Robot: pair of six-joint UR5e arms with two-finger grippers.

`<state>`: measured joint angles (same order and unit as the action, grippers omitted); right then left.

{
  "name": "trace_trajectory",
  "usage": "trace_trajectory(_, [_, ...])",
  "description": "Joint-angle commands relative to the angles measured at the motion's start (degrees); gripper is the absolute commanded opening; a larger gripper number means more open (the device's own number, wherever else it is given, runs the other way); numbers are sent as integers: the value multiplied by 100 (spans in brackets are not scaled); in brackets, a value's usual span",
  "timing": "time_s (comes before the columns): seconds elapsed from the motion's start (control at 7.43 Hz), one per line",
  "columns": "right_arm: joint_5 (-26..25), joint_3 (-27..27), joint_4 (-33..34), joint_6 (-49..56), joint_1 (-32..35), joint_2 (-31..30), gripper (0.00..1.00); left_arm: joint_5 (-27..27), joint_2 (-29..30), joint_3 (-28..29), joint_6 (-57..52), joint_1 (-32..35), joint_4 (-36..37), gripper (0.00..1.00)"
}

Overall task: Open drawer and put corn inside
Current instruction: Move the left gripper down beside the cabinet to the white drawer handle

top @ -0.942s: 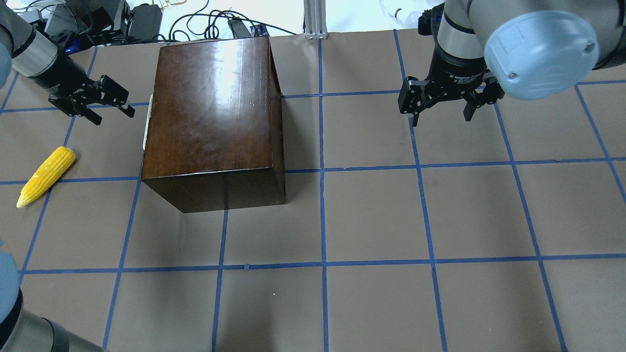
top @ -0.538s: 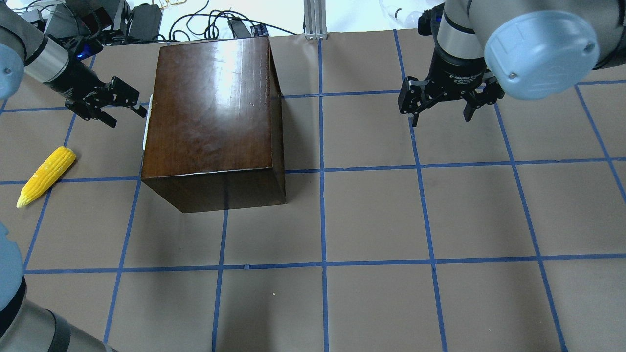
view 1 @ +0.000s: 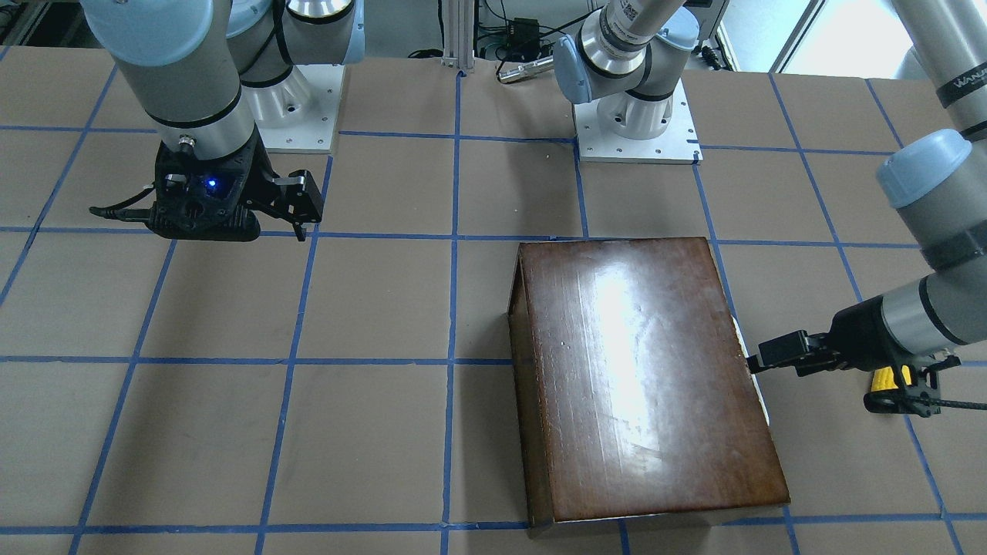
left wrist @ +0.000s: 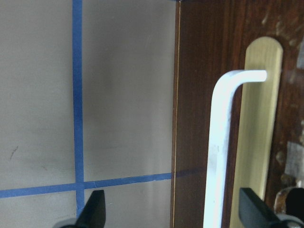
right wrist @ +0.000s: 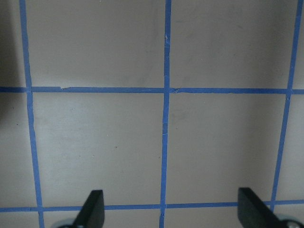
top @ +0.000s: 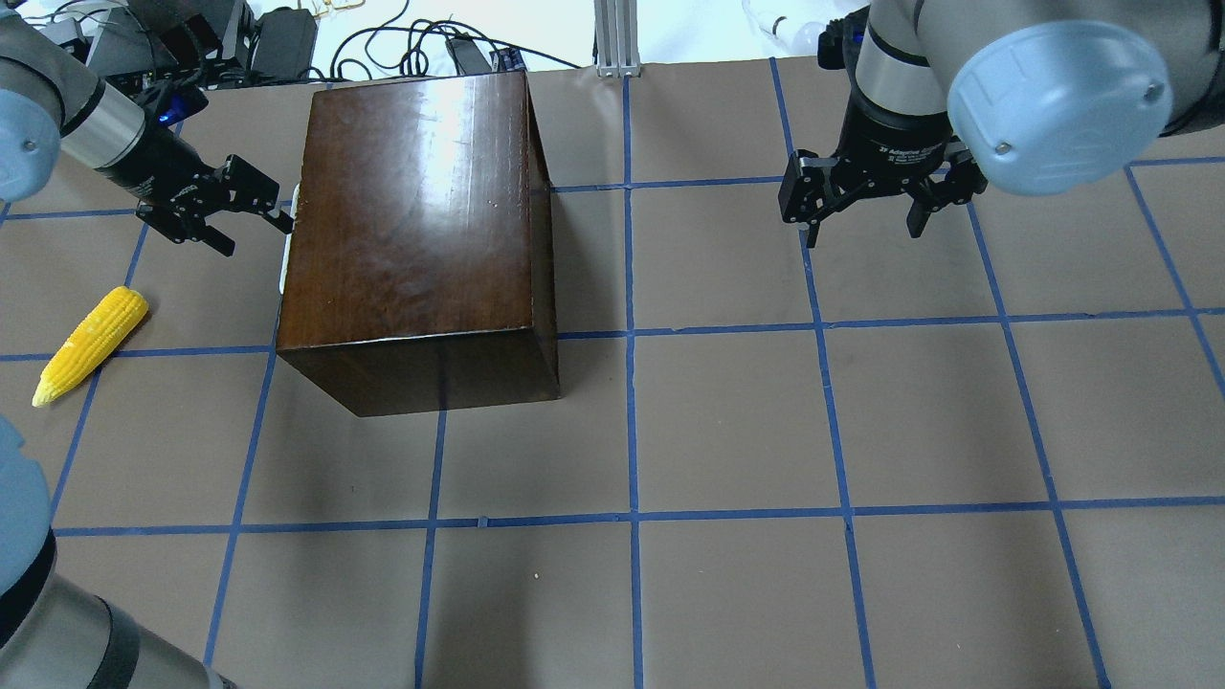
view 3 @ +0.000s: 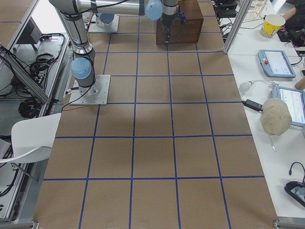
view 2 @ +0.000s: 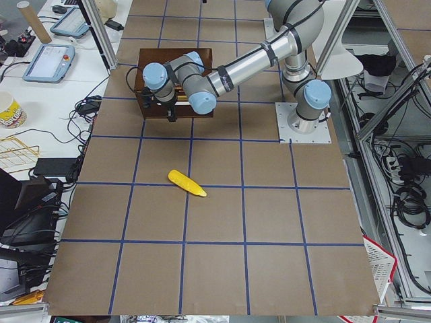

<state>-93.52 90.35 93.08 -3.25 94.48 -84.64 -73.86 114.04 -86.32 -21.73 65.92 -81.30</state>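
Observation:
The glossy dark-brown box [top: 421, 220] stands at the back left. Its drawer is shut. The drawer's worn brown front [left wrist: 199, 95] fills the right part of the left wrist view, with a white bar handle [left wrist: 219, 156] over a brass plate [left wrist: 259, 142]. The handle shows as a white sliver [top: 285, 249] on the box's left face. My left gripper [top: 258, 237] is open, level with that face, and the handle lies between its fingers in the wrist view. The yellow corn [top: 91, 344] lies on the table to the left. My right gripper [top: 861, 234] is open and empty at the back right.
The brown table [top: 727, 431] has a blue tape grid. Cables and power bricks [top: 278, 38] lie beyond the back edge, and an aluminium post [top: 617, 38] stands there. The right wrist view shows only bare table [right wrist: 95, 142].
My left gripper has come down a little beside the box's left face and handle. The corn, the box and the right arm have not moved.

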Motion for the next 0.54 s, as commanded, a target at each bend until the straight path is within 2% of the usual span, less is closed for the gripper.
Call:
trace_trajectory(0.0, [0, 0, 9, 0, 0, 0, 100, 21, 40, -139, 11, 0, 18, 100])
trace_trajectory(0.4, [0, 0, 9, 0, 0, 0, 100, 12, 57, -210, 11, 9, 44, 100])
